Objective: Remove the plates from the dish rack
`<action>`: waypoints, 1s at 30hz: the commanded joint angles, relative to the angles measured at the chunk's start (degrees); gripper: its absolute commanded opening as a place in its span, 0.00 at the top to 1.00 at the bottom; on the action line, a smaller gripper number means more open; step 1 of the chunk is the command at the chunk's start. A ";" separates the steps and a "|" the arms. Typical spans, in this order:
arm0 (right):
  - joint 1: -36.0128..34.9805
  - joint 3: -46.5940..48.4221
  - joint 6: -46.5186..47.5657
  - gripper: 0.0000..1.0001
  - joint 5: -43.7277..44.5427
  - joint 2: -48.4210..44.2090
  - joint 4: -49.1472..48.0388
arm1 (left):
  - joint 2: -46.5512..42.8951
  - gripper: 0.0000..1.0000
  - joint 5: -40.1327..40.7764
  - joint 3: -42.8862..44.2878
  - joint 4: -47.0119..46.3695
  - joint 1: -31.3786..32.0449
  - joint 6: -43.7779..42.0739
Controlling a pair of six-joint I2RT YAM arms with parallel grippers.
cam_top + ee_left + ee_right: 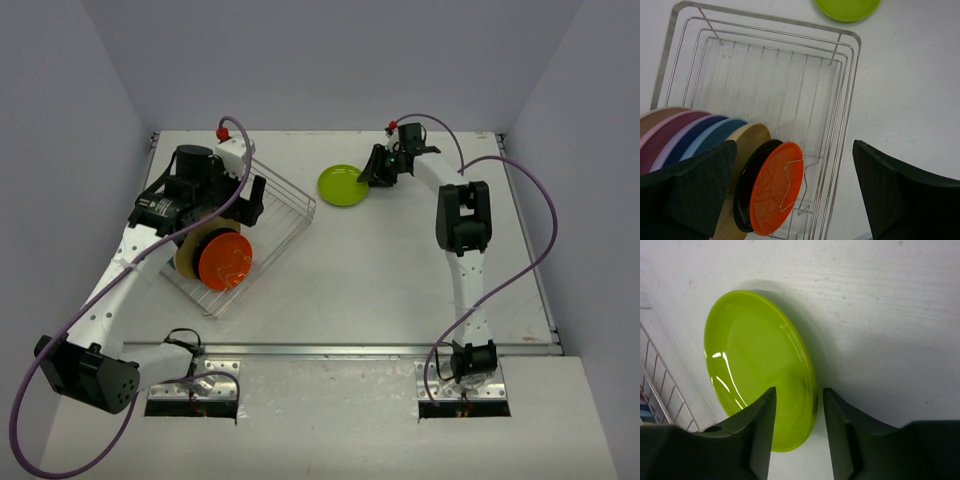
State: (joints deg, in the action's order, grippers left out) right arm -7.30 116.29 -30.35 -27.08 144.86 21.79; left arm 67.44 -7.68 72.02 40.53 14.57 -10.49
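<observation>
**Lime green plate (755, 370) on table (890, 315), others racked**

Right end effector (799, 392) part-open astride the plate's rim, not gripping; plate lies flat near dish rack (856, 75). Left end effector (794, 165) wide open, empty, above racked plates (775, 190).

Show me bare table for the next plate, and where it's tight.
Bare: the table between the dish rack, the green plate and the right arm, and the strip right of that arm. The rack's far half is empty too. Crowded: the rack's near end, plates packed under the left gripper.
</observation>
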 commanded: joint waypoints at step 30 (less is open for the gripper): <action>-0.53 -34.69 20.41 0.01 6.82 -53.94 6.33 | 5.29 0.67 10.54 -6.10 8.45 -5.51 -7.64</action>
State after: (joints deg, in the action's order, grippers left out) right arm -7.68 87.16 -12.03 -20.01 94.40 28.53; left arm 72.00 1.00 67.01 50.66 10.97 -16.90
